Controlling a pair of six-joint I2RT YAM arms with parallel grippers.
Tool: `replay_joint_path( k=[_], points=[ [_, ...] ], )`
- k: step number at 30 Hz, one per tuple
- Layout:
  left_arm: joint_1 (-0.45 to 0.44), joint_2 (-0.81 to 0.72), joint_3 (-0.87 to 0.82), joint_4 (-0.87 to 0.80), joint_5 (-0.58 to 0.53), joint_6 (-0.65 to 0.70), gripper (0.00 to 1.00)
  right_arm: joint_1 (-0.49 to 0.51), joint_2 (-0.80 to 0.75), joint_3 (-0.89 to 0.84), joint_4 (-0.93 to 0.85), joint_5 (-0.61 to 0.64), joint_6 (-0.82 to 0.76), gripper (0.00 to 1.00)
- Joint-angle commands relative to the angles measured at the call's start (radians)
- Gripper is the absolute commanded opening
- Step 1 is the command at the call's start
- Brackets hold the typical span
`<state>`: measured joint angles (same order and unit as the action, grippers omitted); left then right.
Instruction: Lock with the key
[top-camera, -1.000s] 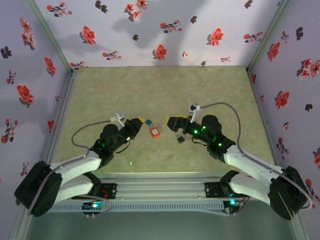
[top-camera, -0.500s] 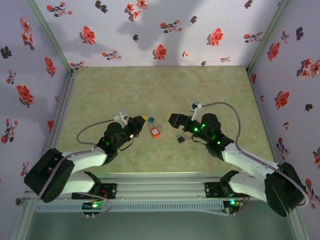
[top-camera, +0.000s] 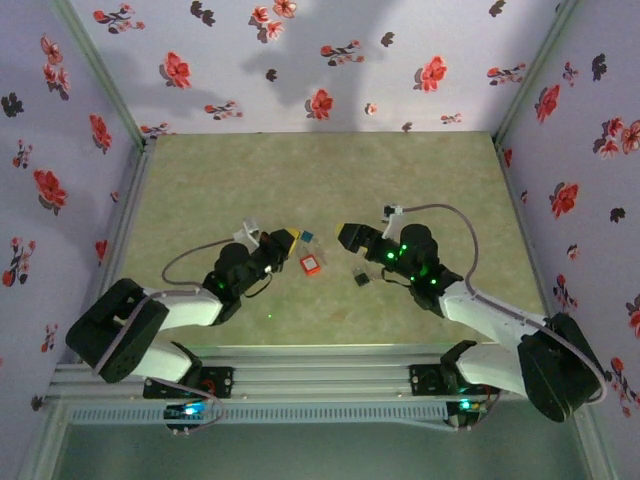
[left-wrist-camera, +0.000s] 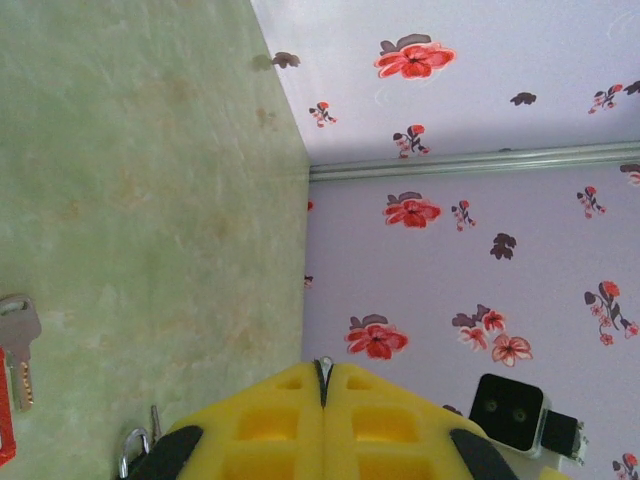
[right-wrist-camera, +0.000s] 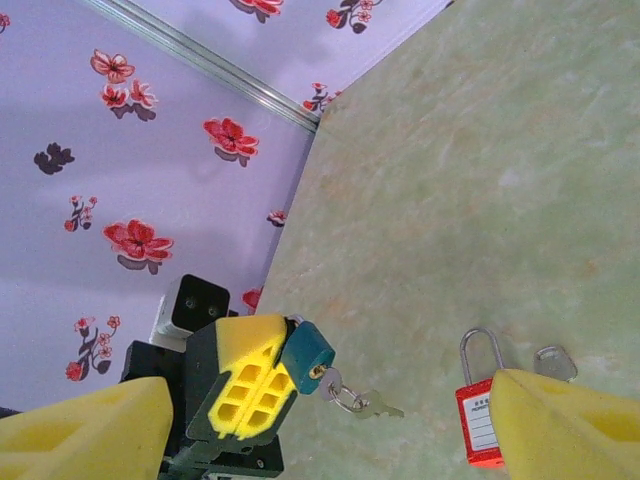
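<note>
My left gripper (top-camera: 290, 240) is clamping a teal padlock (right-wrist-camera: 307, 345) just left of the lock (top-camera: 310, 264); my right gripper (right-wrist-camera: 330, 425) is hanging wide open to its right.

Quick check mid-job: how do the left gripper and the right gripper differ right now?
The left gripper has its jaws shut; the right gripper has them wide apart. The left gripper pinches a teal padlock at its tip, with a ring and key dangling; the right gripper holds nothing. Both have yellow pads and sit near the lock, one on each side.
</note>
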<state>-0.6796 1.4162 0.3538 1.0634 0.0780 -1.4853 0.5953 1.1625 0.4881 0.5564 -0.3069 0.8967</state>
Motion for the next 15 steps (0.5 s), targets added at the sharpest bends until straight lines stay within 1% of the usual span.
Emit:
replay_joint_path(
  k=[1, 5, 11, 15],
  points=[
    [0.002, 0.016, 0.032, 0.073, -0.013, -0.014, 0.0, -0.008, 0.031, -0.006, 0.058, -0.033, 0.04, 0.8],
    [-0.004, 0.037, 0.038, 0.089, -0.013, -0.023, 0.0, -0.008, 0.072, 0.0, 0.089, -0.062, 0.066, 0.77],
    [-0.009, 0.065, 0.048, 0.108, -0.013, -0.034, 0.0, -0.009, 0.123, 0.013, 0.109, -0.091, 0.095, 0.75],
    [-0.018, 0.076, 0.059, 0.111, -0.013, -0.034, 0.0, -0.008, 0.162, 0.02, 0.146, -0.123, 0.121, 0.72]
  ],
)
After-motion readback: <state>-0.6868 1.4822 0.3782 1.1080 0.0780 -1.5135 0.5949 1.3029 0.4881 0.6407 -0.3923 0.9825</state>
